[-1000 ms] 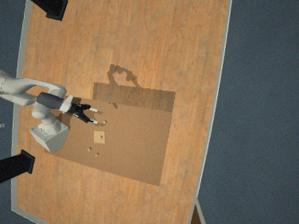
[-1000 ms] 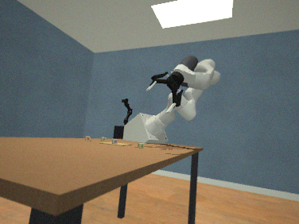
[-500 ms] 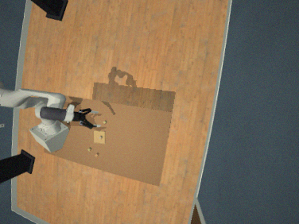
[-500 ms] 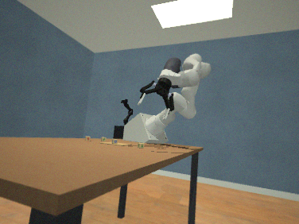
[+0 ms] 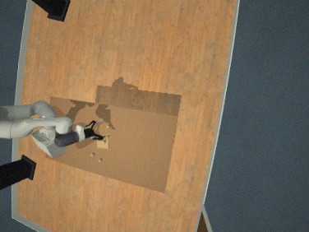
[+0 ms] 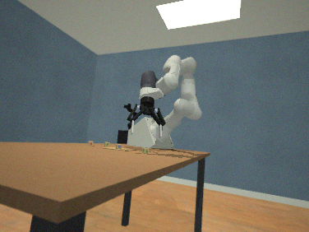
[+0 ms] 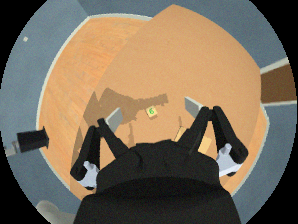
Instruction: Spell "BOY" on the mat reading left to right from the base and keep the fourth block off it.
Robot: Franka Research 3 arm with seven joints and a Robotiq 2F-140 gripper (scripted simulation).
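Letters on the blocks too small to read in top and exterior views; wrist view shows one block with a green mark, B or 6, can't tell. Gripper hides part of the mat in wrist view. Arm cut off by the top view's left edge.

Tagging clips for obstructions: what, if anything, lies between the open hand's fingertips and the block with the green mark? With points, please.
Nothing visible: in the wrist view, only bare tabletop shows between the hand's fingertips and the green-marked block [image 7: 151,112] on either side.
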